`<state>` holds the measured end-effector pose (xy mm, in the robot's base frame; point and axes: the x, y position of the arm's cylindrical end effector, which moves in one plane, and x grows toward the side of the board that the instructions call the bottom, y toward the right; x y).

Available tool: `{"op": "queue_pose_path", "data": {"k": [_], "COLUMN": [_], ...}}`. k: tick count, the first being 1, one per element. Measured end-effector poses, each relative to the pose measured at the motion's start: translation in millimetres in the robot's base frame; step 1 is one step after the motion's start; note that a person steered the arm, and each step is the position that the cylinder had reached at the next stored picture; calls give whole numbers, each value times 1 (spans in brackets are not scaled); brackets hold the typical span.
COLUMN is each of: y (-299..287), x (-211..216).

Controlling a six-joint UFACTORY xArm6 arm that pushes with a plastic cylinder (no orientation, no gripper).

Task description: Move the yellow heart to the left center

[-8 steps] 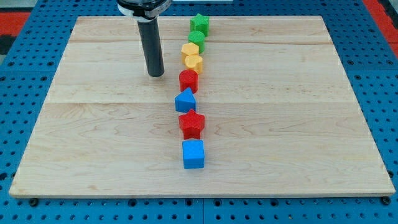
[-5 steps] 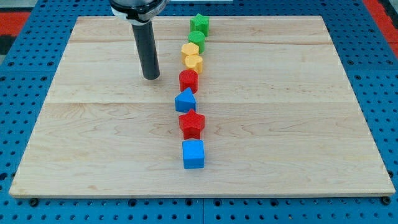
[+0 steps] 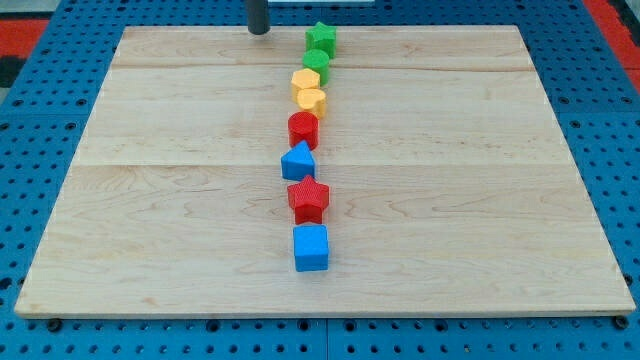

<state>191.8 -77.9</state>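
Note:
The yellow heart (image 3: 312,101) lies in a column of blocks running down the middle of the wooden board (image 3: 150,200). It touches a yellow hexagon (image 3: 306,80) above it and sits just above a red block (image 3: 303,129). My tip (image 3: 259,31) is at the view's top edge, at the board's far border, well above and left of the heart and left of a green star (image 3: 321,38). It touches no block. Only the rod's short lower end shows.
The column also holds a green block (image 3: 317,61) under the star, a blue block (image 3: 298,161), a red star (image 3: 308,198) and a blue cube (image 3: 311,247) lowest. Blue pegboard (image 3: 40,150) surrounds the board.
My tip has moved from left of the red block and the heart up to the board's top edge and slightly right. No block has moved.

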Motion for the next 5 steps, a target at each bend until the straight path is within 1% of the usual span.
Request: {"op": "queue_pose_path", "data": {"k": [2,3,4,5], "y": [101,100,85,82], "x": [1,16,24,24]}}
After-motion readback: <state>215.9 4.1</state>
